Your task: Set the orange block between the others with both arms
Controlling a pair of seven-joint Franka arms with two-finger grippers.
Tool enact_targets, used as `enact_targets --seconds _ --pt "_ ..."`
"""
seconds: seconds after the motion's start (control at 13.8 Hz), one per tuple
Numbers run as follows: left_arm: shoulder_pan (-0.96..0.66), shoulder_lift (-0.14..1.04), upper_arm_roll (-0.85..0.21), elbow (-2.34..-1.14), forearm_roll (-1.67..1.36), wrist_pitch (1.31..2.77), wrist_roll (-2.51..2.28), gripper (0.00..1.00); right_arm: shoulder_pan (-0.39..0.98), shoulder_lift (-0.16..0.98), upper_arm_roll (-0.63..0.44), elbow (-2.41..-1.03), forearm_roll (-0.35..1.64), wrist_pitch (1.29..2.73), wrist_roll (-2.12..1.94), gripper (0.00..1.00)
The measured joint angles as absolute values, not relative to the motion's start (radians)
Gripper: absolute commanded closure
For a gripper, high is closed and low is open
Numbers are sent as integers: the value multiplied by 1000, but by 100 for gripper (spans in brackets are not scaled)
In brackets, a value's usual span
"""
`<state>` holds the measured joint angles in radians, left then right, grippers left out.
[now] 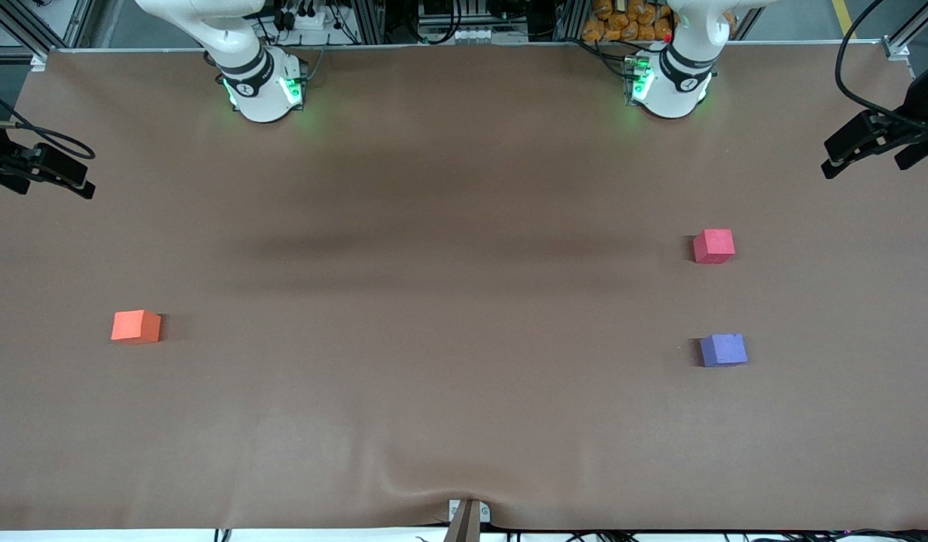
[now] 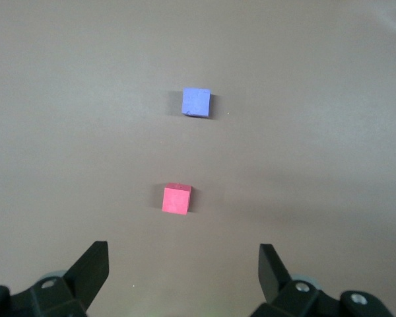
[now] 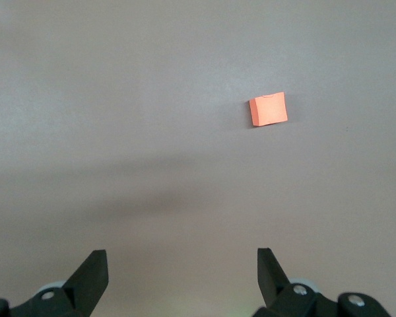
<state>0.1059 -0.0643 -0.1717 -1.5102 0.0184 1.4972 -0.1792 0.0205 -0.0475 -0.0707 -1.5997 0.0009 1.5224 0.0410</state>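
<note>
Here the orange block [image 1: 136,327] sat alone on the brown table [image 1: 448,316], toward the right arm's end, resting flat and touched by nothing. The other two cubes lay well apart from it, toward the left arm's end: the red-pink cube [image 1: 713,246] farther from the front camera, and the blue-purple cube [image 1: 723,350] nearer to it, the two roughly in line with each other and separated by a stretch of bare table. Nothing lay in that stretch between them.

Both arms waited, raised above the table, with their white, green-lit bases showing along the top of the front view: the right arm's base [image 1: 262,86] and the left arm's base [image 1: 670,83]. The left gripper [image 2: 183,274] hung high over the table at its own end, its black fingers [image 2: 92,267] spread wide with nothing between them; in the left wrist view the red-pink cube and then the blue-purple cube lay on the table below it. The right gripper [image 3: 181,274] likewise hung high over the table at the right arm's end, its fingers [image 3: 92,271] spread wide and holding nothing, with the orange block on the table below and off to one side of its line.
</note>
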Motion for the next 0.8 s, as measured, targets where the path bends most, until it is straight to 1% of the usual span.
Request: enact_targets --seconds 0.8 --pt "106 -61 -171 -1509 18 1457 -162 0 20 -48 -71 -1600 1 1522 41 0"
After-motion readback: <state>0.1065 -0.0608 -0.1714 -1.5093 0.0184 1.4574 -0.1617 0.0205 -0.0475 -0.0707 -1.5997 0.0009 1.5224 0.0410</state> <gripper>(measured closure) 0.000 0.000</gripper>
